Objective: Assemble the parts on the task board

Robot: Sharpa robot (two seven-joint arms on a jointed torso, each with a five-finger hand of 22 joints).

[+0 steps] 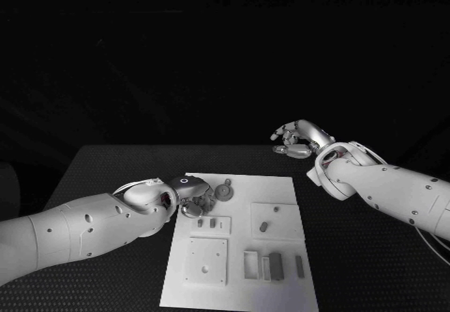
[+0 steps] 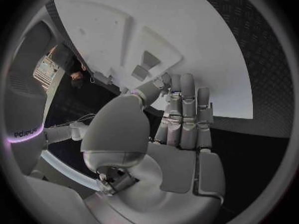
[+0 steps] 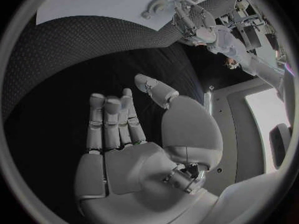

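The white task board (image 1: 239,286) lies in the middle of the black table. A round grey part (image 1: 225,190) sits near its far left corner. Small grey parts (image 1: 214,222) stand in a raised block, and another (image 1: 263,227) lies to their right. Longer pieces (image 1: 273,266) stand near the front. My left hand (image 1: 190,194) hovers over the board's far left edge, next to the round part, fingers (image 2: 184,114) curled and holding nothing above the board (image 2: 206,45). My right hand (image 1: 298,142) is raised beyond the board's far right corner, its fingers (image 3: 112,122) loosely extended and empty.
A square white plate (image 1: 206,260) with a hole sits at the board's front left. Bare black table (image 1: 356,260) surrounds the board on both sides. In the right wrist view the left hand (image 3: 193,22) and the round part (image 3: 156,6) appear across the table.
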